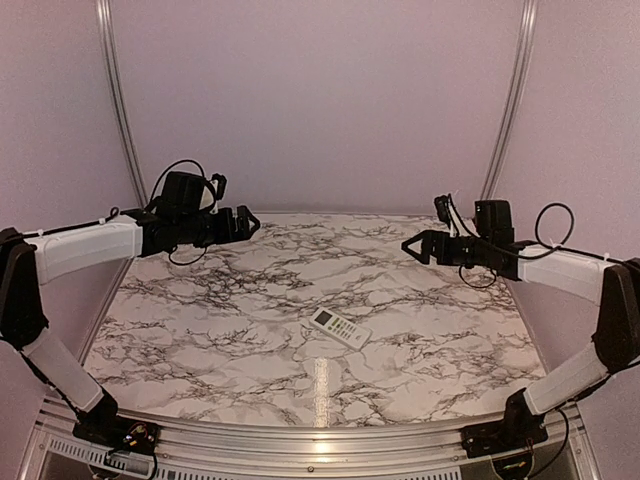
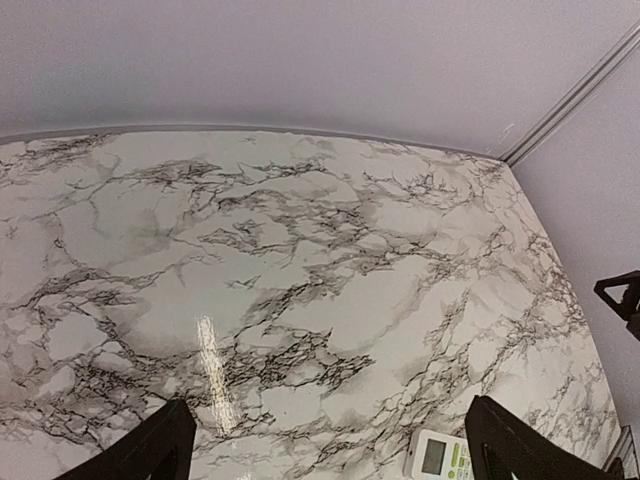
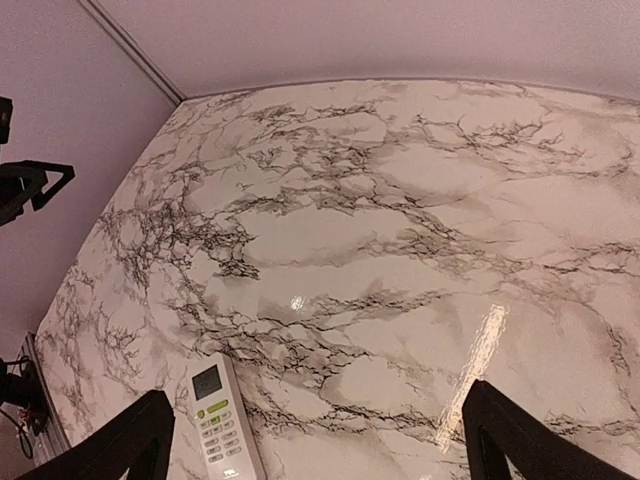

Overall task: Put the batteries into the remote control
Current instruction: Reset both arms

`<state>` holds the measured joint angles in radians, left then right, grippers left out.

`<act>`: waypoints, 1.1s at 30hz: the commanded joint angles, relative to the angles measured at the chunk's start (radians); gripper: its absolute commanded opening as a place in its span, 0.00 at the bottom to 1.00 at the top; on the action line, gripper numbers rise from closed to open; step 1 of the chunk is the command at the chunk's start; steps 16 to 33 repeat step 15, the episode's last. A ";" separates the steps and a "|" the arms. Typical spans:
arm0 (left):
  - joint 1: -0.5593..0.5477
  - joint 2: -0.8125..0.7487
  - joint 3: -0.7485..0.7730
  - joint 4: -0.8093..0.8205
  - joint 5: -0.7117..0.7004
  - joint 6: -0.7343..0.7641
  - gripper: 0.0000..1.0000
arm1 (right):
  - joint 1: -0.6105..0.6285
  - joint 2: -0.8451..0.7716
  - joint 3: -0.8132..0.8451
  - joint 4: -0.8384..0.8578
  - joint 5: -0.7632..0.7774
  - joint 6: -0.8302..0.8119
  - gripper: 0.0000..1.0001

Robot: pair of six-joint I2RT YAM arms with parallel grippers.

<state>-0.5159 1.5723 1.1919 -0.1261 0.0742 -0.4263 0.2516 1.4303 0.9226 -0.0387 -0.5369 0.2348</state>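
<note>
Start of battery loading, with both arms raised. The remote (image 1: 340, 328) lies flat and face up on the marble worktop (image 1: 200, 320), near the middle and slightly towards the near edge. Its display and buttons are uppermost. No batteries can be seen in any view.

Likely hazards: the battery bay is presumably on the hidden underside, so the remote must be turned over. A thin, flat body on a glossy worktop may skid away from a pinch or slip during the flip. With the batteries unlocated, a reach for them has no target.

Pose: each arm is held high over its own side of the worktop, forearm roughly level, pointing inward. The left tool (image 1: 250, 222) and right tool (image 1: 410, 246) are well apart from the remote. In the wrist views the fingers (image 2: 150, 450) (image 3: 520, 440) of each are spread wide and hold nothing.
</note>
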 commanded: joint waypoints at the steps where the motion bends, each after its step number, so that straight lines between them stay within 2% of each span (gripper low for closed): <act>1: 0.020 -0.024 -0.137 0.042 0.024 -0.015 0.99 | -0.070 -0.069 -0.145 0.229 -0.082 0.077 0.99; 11: 0.022 -0.105 -0.412 0.256 0.033 -0.087 0.99 | -0.083 -0.079 -0.339 0.421 -0.127 0.106 0.99; 33: 0.022 -0.112 -0.420 0.268 0.022 -0.085 0.99 | -0.082 -0.090 -0.342 0.438 -0.139 0.115 0.99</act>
